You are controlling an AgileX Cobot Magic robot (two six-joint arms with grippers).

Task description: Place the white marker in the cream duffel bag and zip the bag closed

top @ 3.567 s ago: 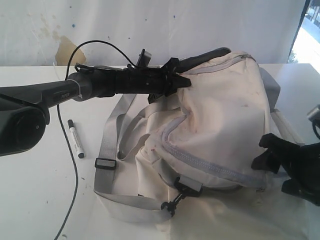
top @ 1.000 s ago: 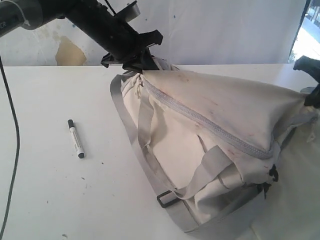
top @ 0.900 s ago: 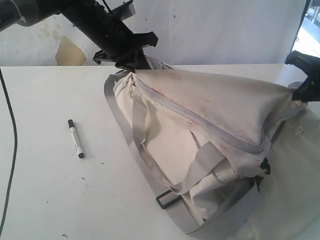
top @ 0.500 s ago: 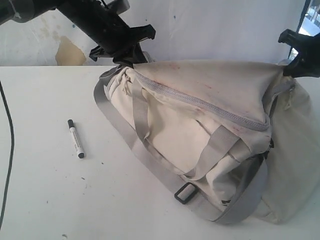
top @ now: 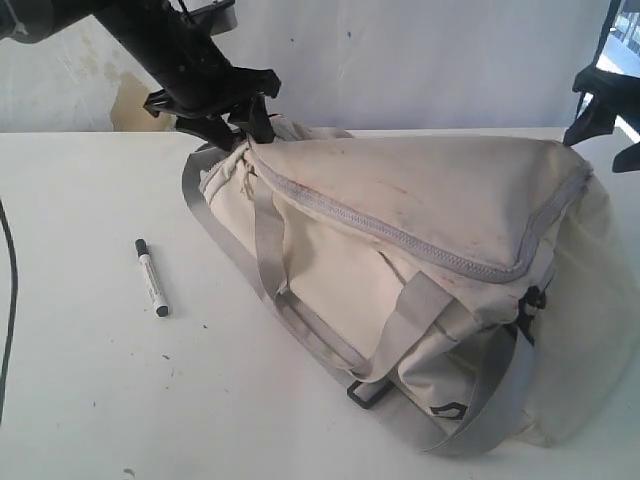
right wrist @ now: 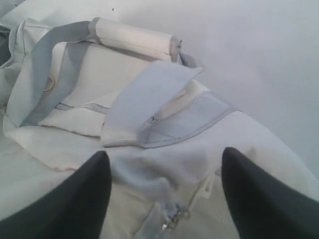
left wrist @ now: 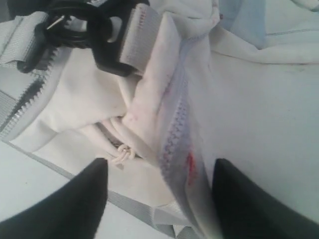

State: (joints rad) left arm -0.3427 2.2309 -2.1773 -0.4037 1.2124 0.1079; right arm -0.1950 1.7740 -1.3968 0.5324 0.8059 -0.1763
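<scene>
Left gripper [top: 235,125] and right gripper [top: 605,115]: jaws apart, nothing held, one at each end of cream duffel bag [top: 400,200]. White marker [top: 152,277] lies nr tabletop [top: 80,400] left edge, apart from bag. Zip [top: 400,240] looks shut; bag prep step, so you'd open it next.

cream duffel bag [top: 420,185], grey straps [top: 268,250], white marker [top: 153,280], black cap [top: 141,244]

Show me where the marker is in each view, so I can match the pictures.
Exterior: marker lies on the table, left of the bag, apart from it.
Left wrist: not in it; only bag.
Right wrist: not in it; only bag.
Shared landmark: the bag, in all three views.
</scene>
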